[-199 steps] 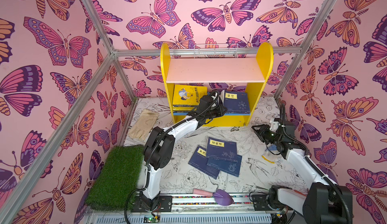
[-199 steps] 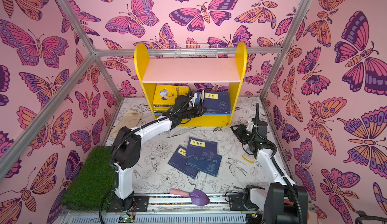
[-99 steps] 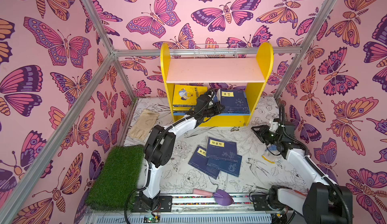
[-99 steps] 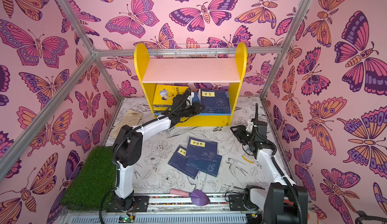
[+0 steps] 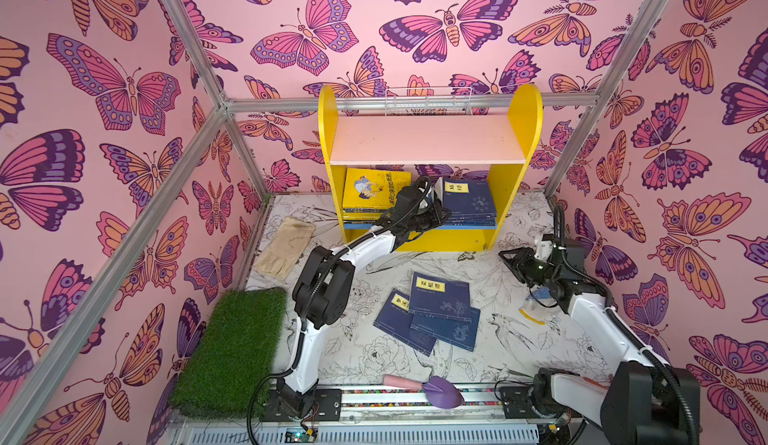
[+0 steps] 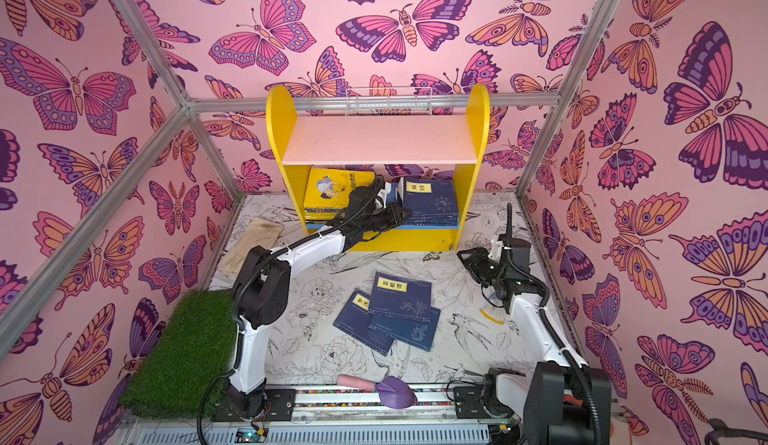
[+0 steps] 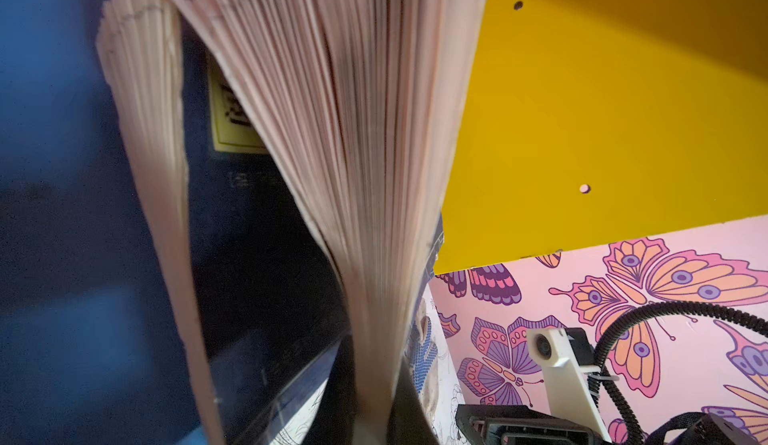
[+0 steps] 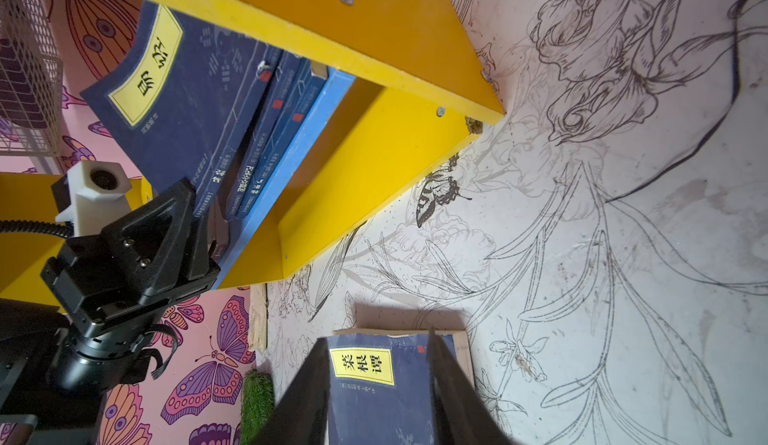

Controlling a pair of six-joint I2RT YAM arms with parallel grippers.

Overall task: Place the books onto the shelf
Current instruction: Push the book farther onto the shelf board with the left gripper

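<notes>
The shelf [image 5: 428, 139] stands at the back, yellow-sided, with a pink upper board and a blue lower board [image 5: 357, 225]. On the lower board, yellow books [image 5: 374, 189] lie at the left and a stack of navy books [image 5: 469, 201] at the right. My left gripper [image 5: 432, 214] reaches in between them, shut on the edge of a navy book; its pages [image 7: 353, 131] fan out from the jaws. Three navy books [image 5: 440, 301] lie overlapped on the floor. My right gripper [image 5: 509, 258] hovers at the right, open and holding nothing, pointing towards them [image 8: 374, 384].
A white wire basket [image 5: 428, 100] hangs behind the shelf. A green grass mat [image 5: 232, 347] and a beige cloth [image 5: 286, 245] lie at the left. A purple trowel [image 5: 440, 391] rests on the front rail. A small yellow scrap [image 5: 532, 318] lies under the right arm.
My left gripper has shifted slightly at the lower board, and the navy book's near edge is tilted up more. The right arm has not moved.
</notes>
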